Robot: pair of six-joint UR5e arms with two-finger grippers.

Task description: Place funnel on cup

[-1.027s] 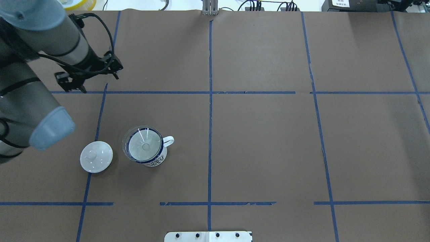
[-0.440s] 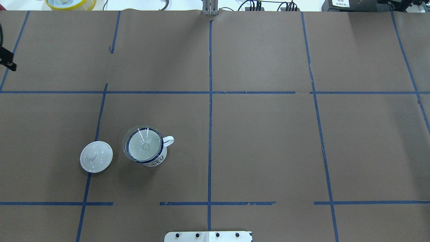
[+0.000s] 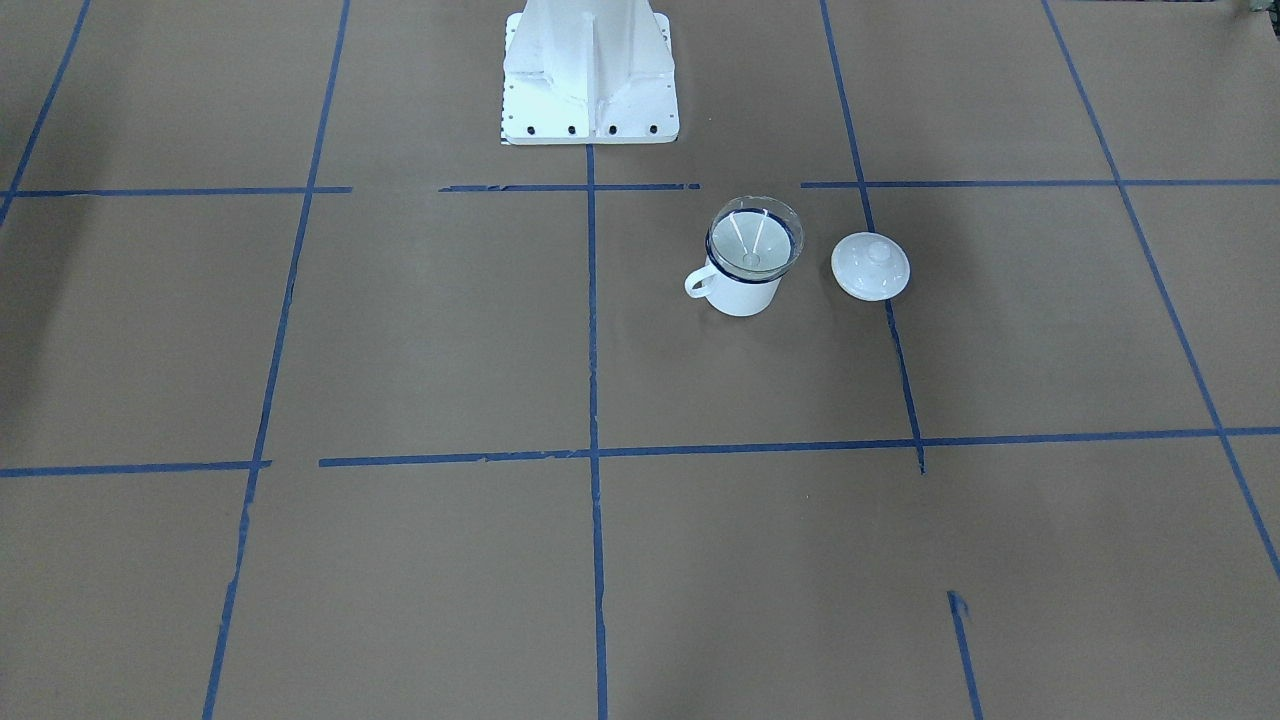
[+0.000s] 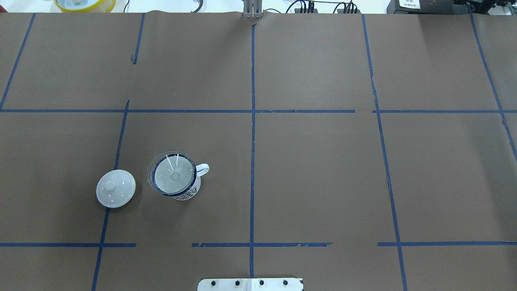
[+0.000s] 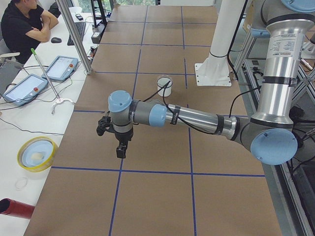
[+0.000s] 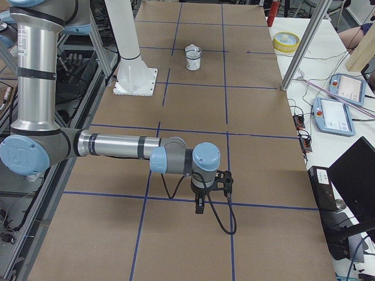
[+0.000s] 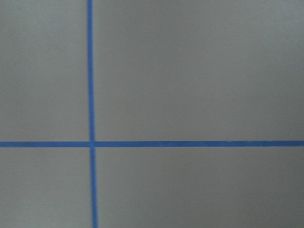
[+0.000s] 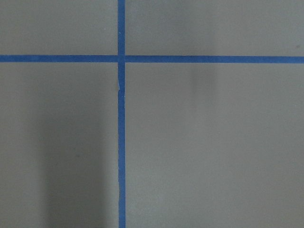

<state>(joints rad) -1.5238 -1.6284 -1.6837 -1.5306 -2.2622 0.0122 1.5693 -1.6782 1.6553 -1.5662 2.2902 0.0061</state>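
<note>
funnel, small and clear with a wide round cone (image 4: 163,178), sits upright in the mouth of the small white enamel mug with a dark blue rim (image 4: 190,195), its flat rim standing above the mug's rim and its spout pointing down inside.

left gripper (image 5: 120,150) points straight down, well above the brown paper table marked with a blue tape grid (image 4: 315,161). it shows only from the side, so i cannot tell how far its fingers are apart, but they hold nothing. its forearm stretches out low and level over the table's left end, wrist bent at a right angle. the mug and funnel stand well apart from it, further along the table near the white robot base (image 3: 588,75).

right gripper (image 6: 200,206) also points straight down, well above the paper at the table's right end, forearm low and level. its finger opening cannot be told either. the mug is far from it.

each wrist camera sees only brown paper and crossing blue tape lines.

white round lid with a knob (image 4: 116,188) lies flat just beside the mug, apart from it, on the side away from the handle.
</note>
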